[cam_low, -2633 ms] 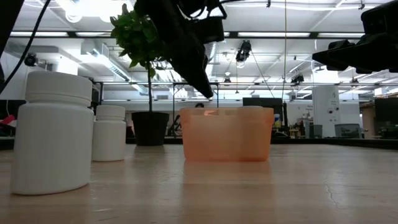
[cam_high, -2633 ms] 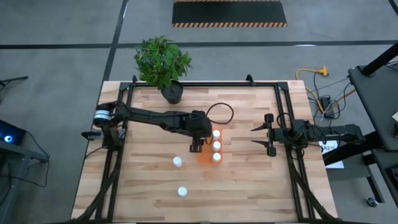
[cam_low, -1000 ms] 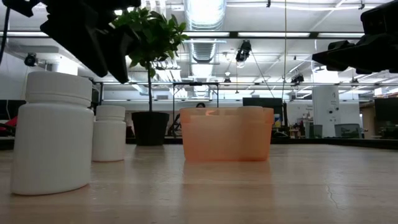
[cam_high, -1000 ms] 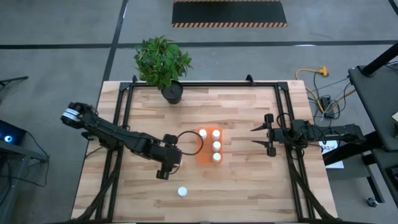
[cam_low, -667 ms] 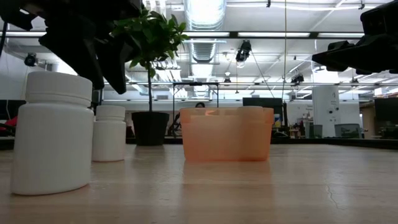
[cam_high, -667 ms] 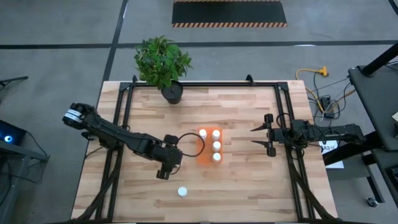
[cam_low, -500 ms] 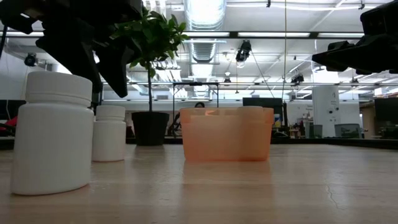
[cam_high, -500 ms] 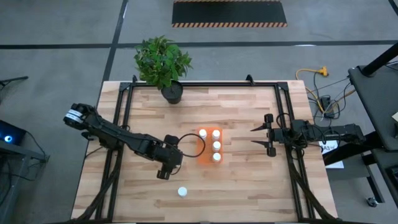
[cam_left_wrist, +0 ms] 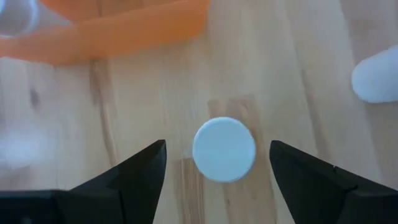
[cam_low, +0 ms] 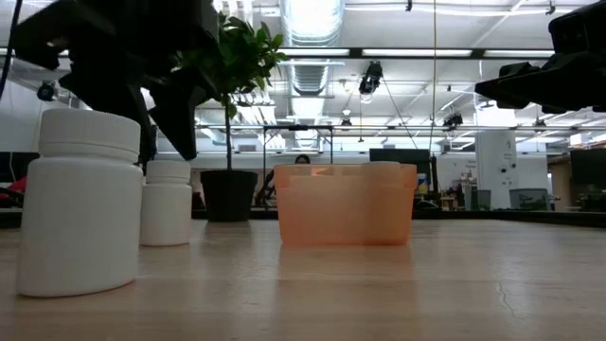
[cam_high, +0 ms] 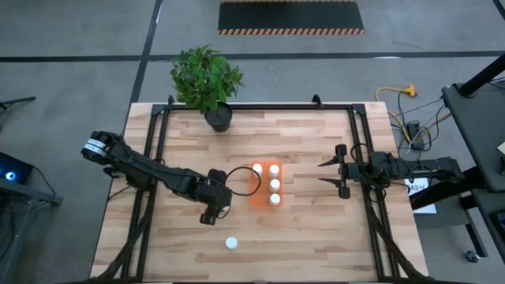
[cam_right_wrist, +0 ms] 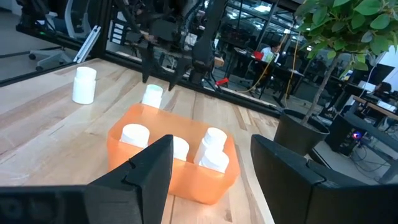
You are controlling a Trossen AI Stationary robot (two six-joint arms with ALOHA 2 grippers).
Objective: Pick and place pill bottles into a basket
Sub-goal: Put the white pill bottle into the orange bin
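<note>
We see the left gripper hanging, jaws wide, over a bottle on the bench beside the basket; the right gripper waits half-open.

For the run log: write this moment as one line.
left claw: open, over loose bottle | right claw: open, idle at right | basket: holds four bottles | other loose bottle: on table

Place: a robotics lab or workshop.
Floor: grey concrete, hazard-striped mat at twelve o'clock.
Ceiling: exposed ducts and strip lights (industrial).
Background: monitors, cables.
</note>
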